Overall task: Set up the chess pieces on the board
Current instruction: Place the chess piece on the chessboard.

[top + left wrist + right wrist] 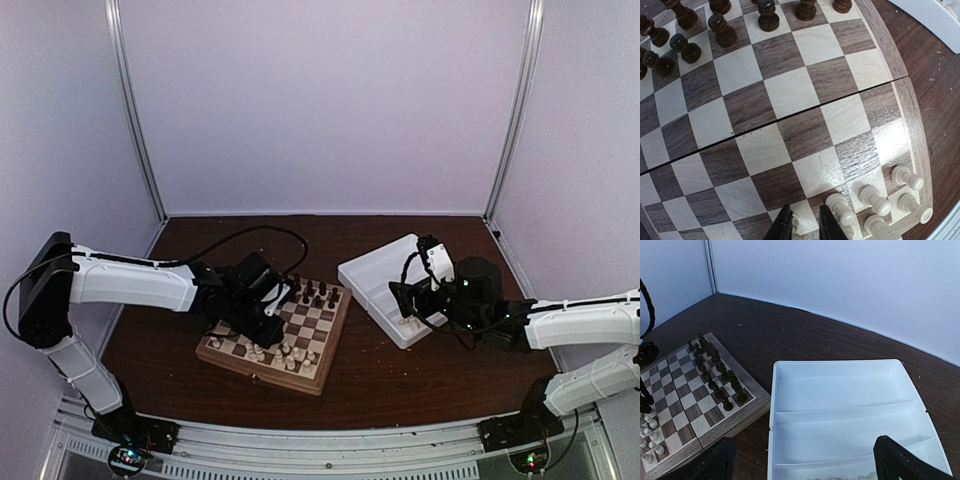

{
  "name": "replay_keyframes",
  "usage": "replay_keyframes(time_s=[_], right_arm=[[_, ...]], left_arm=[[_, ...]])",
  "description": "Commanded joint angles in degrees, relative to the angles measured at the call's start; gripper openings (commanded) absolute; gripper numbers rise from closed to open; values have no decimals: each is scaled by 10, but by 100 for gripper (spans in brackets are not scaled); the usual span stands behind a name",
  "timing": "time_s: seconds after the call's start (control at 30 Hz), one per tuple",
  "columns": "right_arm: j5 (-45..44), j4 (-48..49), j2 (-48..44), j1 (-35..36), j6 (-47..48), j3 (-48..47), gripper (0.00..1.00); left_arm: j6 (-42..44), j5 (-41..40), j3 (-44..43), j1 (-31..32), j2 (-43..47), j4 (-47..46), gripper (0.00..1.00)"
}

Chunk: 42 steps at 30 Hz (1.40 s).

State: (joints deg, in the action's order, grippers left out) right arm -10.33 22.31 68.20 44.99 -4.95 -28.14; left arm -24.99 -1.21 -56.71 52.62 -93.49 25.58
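Now, white 3-compartment tray [840, 390], chess pieces [842, 477] in nearest compt.

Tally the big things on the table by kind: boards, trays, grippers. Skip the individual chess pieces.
Board: 1
White tray: 1
Grippers: 2 (left gripper, right gripper)
Total: 4

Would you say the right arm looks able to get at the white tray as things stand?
Probably yes: the right pincer hangs open directly above the white tray, with nothing between them.
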Motion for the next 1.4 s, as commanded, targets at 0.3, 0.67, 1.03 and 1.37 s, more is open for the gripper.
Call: replay_keyframes(time_s=[0.3, 0.67, 1.03, 1.37], right_arm=[[6, 1, 3, -2, 1, -9, 100], [8, 0, 4, -2, 2, -8, 100], [9, 0, 5, -2, 2, -10, 100], [13, -2, 7, -2, 1, -12, 100]], left_arm=[[4, -2, -21, -4, -7, 7, 26], [8, -8, -34, -9, -17, 5, 28], [7, -11, -56, -10, 20, 39, 33], [-3, 6, -62, -9, 99, 134, 41]])
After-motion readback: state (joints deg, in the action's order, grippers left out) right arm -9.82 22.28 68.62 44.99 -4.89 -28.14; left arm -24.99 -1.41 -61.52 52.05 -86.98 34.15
